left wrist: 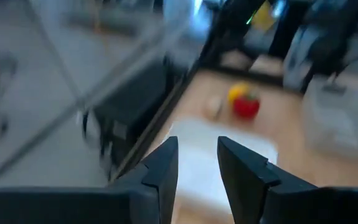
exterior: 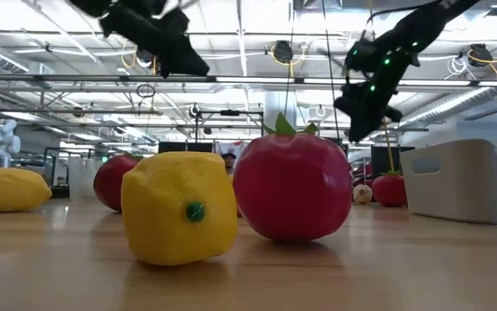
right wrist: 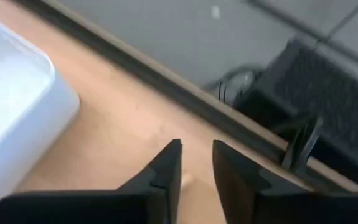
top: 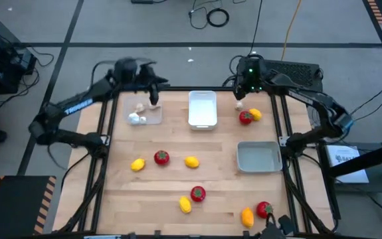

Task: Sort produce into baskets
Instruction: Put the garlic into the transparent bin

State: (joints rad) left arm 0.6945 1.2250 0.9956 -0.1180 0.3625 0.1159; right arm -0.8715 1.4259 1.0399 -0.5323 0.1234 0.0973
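Note:
My left gripper (top: 153, 98) hangs open and empty over the far edge of the clear tray (top: 152, 118), which holds whitish bulbs (top: 135, 119). Its wrist view (left wrist: 197, 168) looks past the white tray (left wrist: 197, 155) to a tomato (left wrist: 246, 107). My right gripper (top: 242, 93) hangs open and empty above a whitish bulb (top: 239, 104) lying on the table at the far right. A tomato (top: 246, 118) and a yellow fruit (top: 256, 114) lie just nearer. The white tray (top: 202, 108) and the grey tray (top: 259, 157) are empty.
Loose produce lies mid-table: yellow fruit (top: 137, 164), tomato (top: 161, 157), yellow fruit (top: 191, 161). Near the front edge lie a tomato (top: 198, 193), a yellow fruit (top: 185, 204), an orange fruit (top: 246, 216) and a tomato (top: 264, 209). Black frame rails (top: 285, 133) border the table.

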